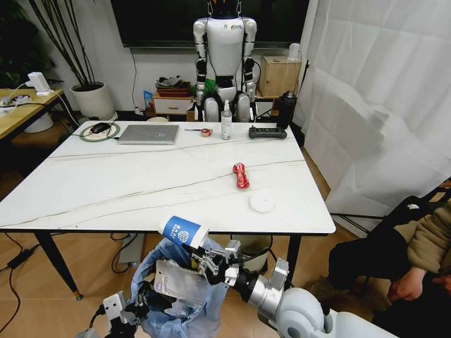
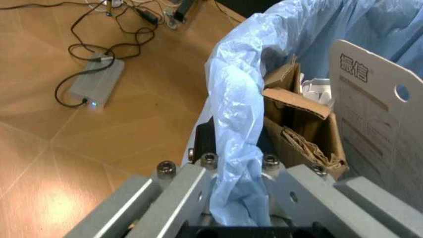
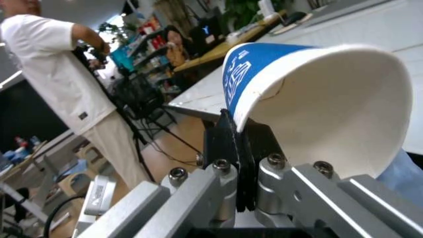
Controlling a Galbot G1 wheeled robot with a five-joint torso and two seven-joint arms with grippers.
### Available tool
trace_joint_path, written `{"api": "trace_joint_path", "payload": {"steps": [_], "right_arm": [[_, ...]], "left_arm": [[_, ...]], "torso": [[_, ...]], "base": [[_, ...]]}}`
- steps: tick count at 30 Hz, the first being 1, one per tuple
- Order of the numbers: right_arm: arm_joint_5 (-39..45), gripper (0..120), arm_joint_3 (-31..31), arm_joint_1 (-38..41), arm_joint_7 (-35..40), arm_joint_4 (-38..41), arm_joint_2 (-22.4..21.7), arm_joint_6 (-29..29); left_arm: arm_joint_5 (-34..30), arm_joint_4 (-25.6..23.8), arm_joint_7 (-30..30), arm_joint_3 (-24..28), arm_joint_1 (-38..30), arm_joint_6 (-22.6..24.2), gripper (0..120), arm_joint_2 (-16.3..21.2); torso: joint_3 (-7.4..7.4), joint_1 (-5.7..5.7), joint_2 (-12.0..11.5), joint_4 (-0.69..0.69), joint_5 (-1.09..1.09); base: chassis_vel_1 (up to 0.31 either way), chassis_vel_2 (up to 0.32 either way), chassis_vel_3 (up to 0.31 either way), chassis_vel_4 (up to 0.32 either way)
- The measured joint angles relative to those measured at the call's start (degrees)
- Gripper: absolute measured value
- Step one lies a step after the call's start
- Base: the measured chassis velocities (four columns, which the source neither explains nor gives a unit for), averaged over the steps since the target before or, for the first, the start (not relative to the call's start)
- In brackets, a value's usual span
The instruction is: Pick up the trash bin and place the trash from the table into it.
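From my remote station I logged the scene as follows.

Item one, left gripper (image 1: 134, 308): low, off the near edge of the table (image 1: 106, 190), its fingers closed on the crinkled blue bag at the rim of the trash bin (image 1: 173, 296). In the left wrist view the bag (image 2: 241, 148) ran between the two fingers, pinched tight.

Item two, bin contents: torn brown cardboard (image 2: 297, 124) standing upright inside, and a flat white card with a round hole (image 2: 377, 104) leaning against the liner beside it.

Item three, paper cup (image 1: 183, 232), blue and white: held just above the bin's mouth, at the table's near edge. Its long axis lay tilted, the base pointing up and to the left toward the table edge, the open mouth facing down and right toward the wrist.

Item four, right gripper (image 1: 204, 259): reaching in from the right, fingers clamped on the cup's rim; in the right wrist view the black pads (image 3: 235, 148) pinched the wall of the cup (image 3: 317, 99).

Item five, still on the table: a red wrapper (image 1: 241, 175), long axis running near to far, and a round white lid (image 1: 262, 202) lying flat just nearer and to its right.
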Motion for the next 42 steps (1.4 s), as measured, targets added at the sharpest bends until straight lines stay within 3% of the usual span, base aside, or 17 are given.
{"api": "trace_joint_path", "payload": {"steps": [4,10,12,23,42], "right_arm": [[-0.17,0,-0.19,-0.68,2.67,1.18,0.17,-0.48],[-0.28,0,-0.88,-0.52,-0.89,1.44,0.09,0.71],[-0.68,0,-4.08,1.41,-5.07,0.92,0.19,1.63],[-2.26,0,-7.08,1.70,-5.76,-1.55,1.36,1.65],[-3.91,67,-2.44,-0.65,-5.49,-1.16,-0.03,1.46]], "left_arm": [[-0.07,0.44,-0.27,0.08,-0.53,0.13,0,0.03],[-0.36,0.86,-0.37,0.17,-0.98,0.29,0,0.17],[-0.64,0.81,-0.43,-0.23,-1.07,0.39,0,0.20],[-0.77,-0.09,-0.46,-0.76,-0.85,0.43,0,-0.04],[-0.43,0.37,-0.47,0.33,-0.93,0.43,0,-0.16]], "torso": [[0.00,0.00,0.00,0.01,-0.01],[0.00,0.00,0.00,0.00,0.00],[0.00,0.00,0.00,0.01,-0.01],[0.00,0.00,0.00,0.01,0.00],[0.01,0.00,0.00,0.01,0.00]], "base": [[0.000,0.000,0.000,0.000],[0.000,0.000,0.000,0.000],[0.000,0.000,0.000,0.000],[0.000,0.000,0.000,0.000],[0.000,0.000,0.000,0.000]]}}
